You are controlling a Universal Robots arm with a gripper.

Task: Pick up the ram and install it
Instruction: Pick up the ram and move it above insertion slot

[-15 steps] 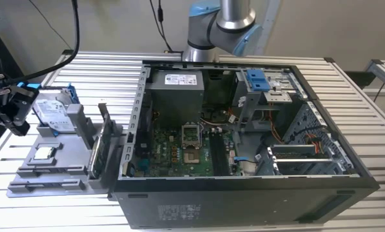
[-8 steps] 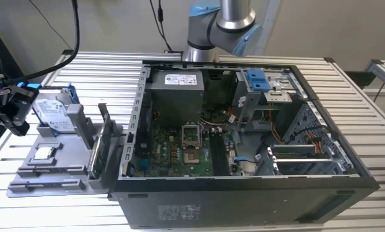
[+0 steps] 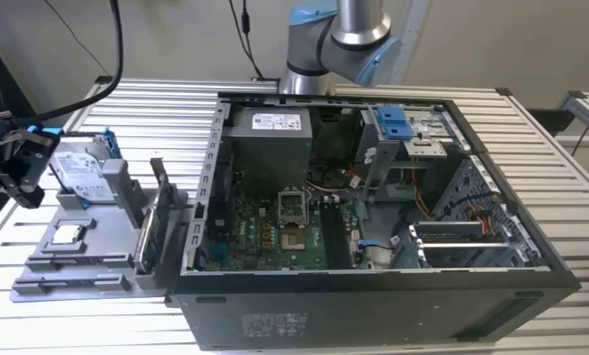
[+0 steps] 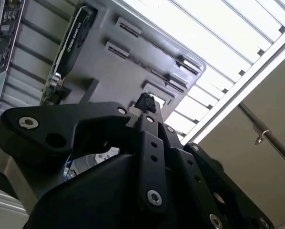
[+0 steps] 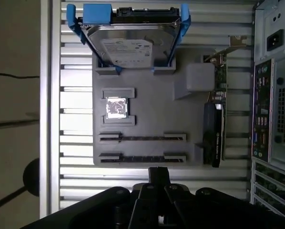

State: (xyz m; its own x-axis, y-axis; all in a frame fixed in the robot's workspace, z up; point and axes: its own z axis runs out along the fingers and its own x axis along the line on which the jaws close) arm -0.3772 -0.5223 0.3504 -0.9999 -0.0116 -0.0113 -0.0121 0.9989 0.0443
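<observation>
Two slim dark ram sticks stand on edge in the grey parts tray (image 5: 147,90): one ram (image 5: 142,137) and a second ram (image 5: 142,158) beside it. My gripper (image 5: 157,173) hovers well above the tray, just off the tray edge nearest the second stick and touching neither. Its fingers look shut, with nothing between them. In the exterior view the gripper (image 3: 26,194) hangs at the far left, over the tray (image 3: 97,244). The second wrist view looks along the black fingers to the gripper's tip (image 4: 145,101) above the tray.
The tray also holds a silver hard drive with blue rails (image 5: 133,40), a small square chip (image 5: 117,107) and a green circuit card standing on edge (image 5: 214,138). To the exterior view's right lies the open computer case (image 3: 373,296) with its motherboard (image 3: 284,229) exposed.
</observation>
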